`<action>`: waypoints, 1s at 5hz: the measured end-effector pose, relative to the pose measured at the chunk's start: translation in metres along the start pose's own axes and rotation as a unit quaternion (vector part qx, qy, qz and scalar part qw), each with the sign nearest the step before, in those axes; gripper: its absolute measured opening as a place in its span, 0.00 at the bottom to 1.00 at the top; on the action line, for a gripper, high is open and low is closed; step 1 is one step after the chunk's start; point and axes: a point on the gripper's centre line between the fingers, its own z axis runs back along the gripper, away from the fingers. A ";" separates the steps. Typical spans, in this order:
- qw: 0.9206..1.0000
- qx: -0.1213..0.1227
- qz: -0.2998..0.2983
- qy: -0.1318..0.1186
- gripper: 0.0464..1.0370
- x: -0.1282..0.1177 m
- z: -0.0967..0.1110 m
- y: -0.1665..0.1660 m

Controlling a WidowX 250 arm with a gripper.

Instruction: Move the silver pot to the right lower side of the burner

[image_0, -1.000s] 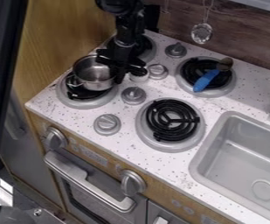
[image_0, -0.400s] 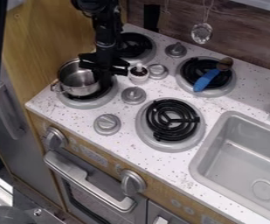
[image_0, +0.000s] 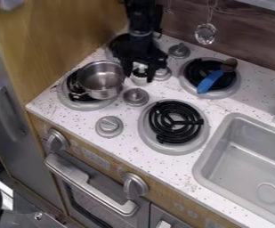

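The gripper (image_0: 139, 70), its fingers seemingly spread, hangs right beside the silver pot (image_0: 101, 81) over the front-left burner (image_0: 74, 103)

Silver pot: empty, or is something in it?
Empty. The shiny silver metal pot is open at the top, with bare metal showing on its inside wall and bottom.
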 end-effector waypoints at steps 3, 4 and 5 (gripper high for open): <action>0.999 0.007 -0.004 0.033 0.96 -0.011 0.007 0.001; 0.999 0.007 -0.004 0.033 0.96 -0.011 0.007 0.001; 0.999 0.007 -0.004 0.033 0.96 -0.011 0.006 0.001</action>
